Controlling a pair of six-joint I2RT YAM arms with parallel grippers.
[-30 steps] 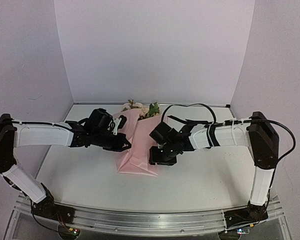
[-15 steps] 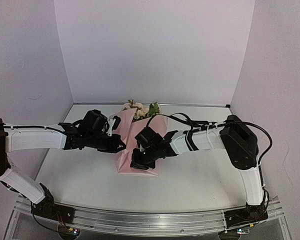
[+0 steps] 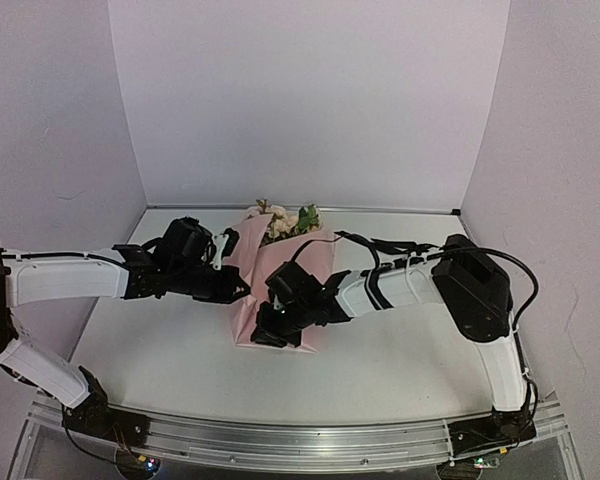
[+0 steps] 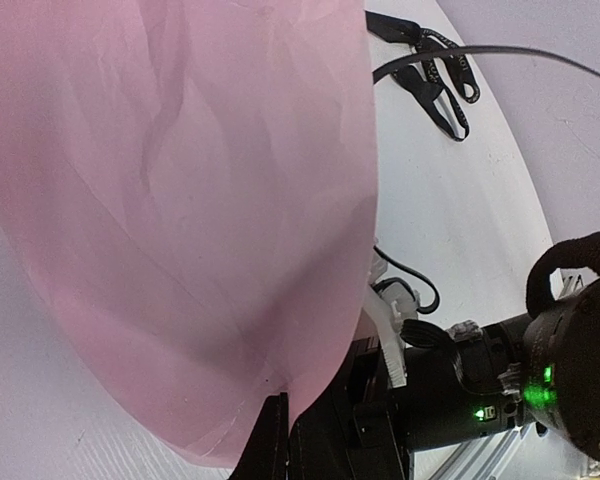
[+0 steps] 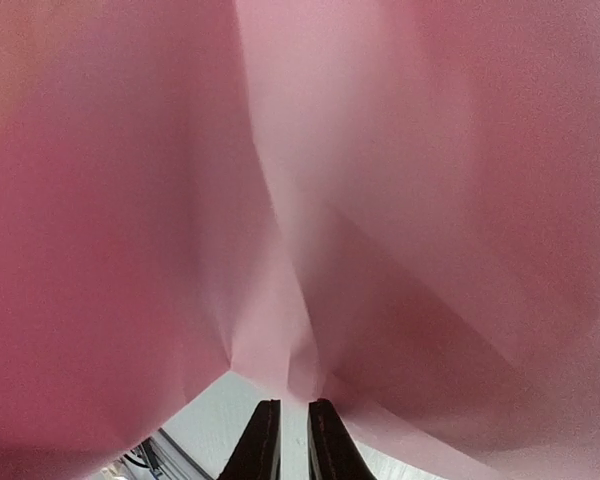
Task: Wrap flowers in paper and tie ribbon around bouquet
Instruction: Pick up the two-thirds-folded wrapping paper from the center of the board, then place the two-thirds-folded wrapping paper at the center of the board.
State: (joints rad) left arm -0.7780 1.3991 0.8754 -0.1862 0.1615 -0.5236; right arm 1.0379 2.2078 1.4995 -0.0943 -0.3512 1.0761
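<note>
The bouquet lies mid-table: cream and pink flowers [image 3: 285, 220] stick out of the far end of a cone of pink paper [image 3: 280, 270]. My left gripper [image 3: 242, 290] is shut on the paper's left edge, the sheet [image 4: 180, 200] pinched between its fingertips [image 4: 275, 430]. My right gripper [image 3: 265, 335] sits at the cone's near bottom corner. Its jaws are almost together, with a fold of the paper [image 5: 430, 200] running down into the narrow slit between them [image 5: 293, 425]. The black ribbon [image 4: 442, 100] with gold lettering lies on the table behind the right arm.
The white table [image 3: 400, 350] is walled in by pale panels on three sides. A black cable [image 4: 500, 50] loops over the ribbon. The right arm [image 3: 400, 285] stretches across the table's middle, and its wrist body [image 4: 540, 370] sits close beside my left gripper.
The right arm has swung left and down to the cone's bottom corner, and its jaws have closed from wide to a narrow slit. The left arm has drifted slightly left, still holding the paper.
</note>
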